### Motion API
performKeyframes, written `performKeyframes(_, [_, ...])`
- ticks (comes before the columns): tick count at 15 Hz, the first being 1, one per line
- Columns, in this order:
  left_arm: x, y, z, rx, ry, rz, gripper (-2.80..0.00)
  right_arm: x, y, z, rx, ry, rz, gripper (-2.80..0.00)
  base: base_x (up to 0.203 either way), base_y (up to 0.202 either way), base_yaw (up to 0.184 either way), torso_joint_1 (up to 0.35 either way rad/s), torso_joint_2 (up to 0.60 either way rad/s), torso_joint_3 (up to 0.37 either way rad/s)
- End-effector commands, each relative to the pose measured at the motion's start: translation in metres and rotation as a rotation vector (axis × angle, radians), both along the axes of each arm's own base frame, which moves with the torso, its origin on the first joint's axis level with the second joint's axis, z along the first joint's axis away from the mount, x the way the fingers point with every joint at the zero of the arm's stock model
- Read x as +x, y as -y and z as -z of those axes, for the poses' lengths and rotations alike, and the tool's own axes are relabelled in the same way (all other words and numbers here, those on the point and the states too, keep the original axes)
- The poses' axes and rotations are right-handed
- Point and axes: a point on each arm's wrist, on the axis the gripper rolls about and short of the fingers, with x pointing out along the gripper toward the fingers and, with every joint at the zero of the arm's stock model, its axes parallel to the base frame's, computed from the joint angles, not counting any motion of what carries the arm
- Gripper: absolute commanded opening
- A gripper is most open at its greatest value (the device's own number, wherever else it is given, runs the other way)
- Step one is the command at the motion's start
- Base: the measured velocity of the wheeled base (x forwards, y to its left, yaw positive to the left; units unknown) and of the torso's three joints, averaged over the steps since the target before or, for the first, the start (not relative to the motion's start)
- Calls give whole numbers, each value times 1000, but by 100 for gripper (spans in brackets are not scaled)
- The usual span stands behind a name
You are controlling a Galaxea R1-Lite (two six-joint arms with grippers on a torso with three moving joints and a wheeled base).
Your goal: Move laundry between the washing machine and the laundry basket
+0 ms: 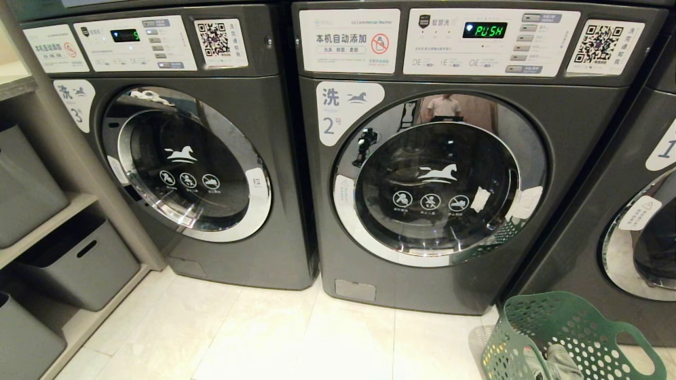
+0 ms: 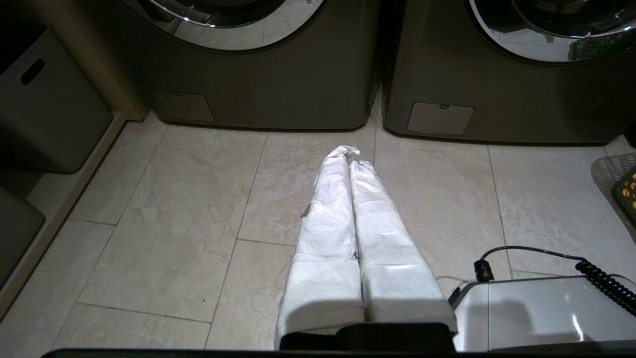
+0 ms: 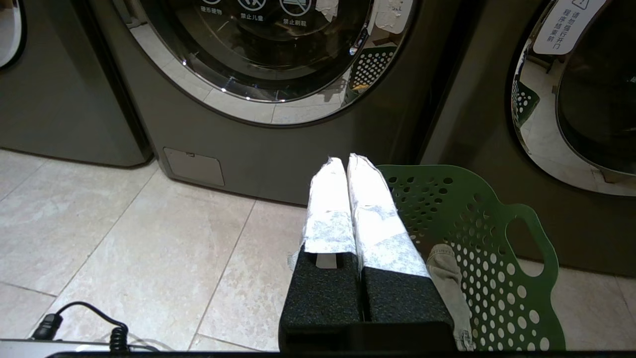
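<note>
Both arms idle low in front of the washers, door of machine 2 closed.

I see the washing machine (image 1: 438, 174) marked 2 dead ahead, its round door shut. The laundry basket (image 1: 570, 338) sits on the floor to its right, a grey-olive cloth (image 3: 449, 278) draped inside. My left gripper (image 2: 350, 154) hangs over bare tile (image 2: 174, 223), fingers pressed together; my right gripper (image 3: 345, 161) hovers beside the basket rim, fingers together, holding nothing.

Washer 3 (image 1: 200, 158) stands beside shelves with grey bins (image 1: 79, 264); washer 1 (image 1: 623, 221) at the opposite edge.
</note>
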Motion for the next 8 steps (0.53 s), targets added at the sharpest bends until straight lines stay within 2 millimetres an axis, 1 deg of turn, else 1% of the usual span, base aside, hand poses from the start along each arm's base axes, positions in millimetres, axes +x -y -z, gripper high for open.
performKeyframes(1, [0,0,0,0,-2,1,-280,0,0,0,0,-1,0,-280,0,0,0,0,0,0])
performKeyframes(4, [0,0,0,2,-2,1,-280,0,0,0,3,-1,0,-280,0,0,0,0,0,0])
performKeyframes(8, [0,0,0,0,0,-1,-280,0,0,0,71,4,0,-280,0,0,0,0,0,0])
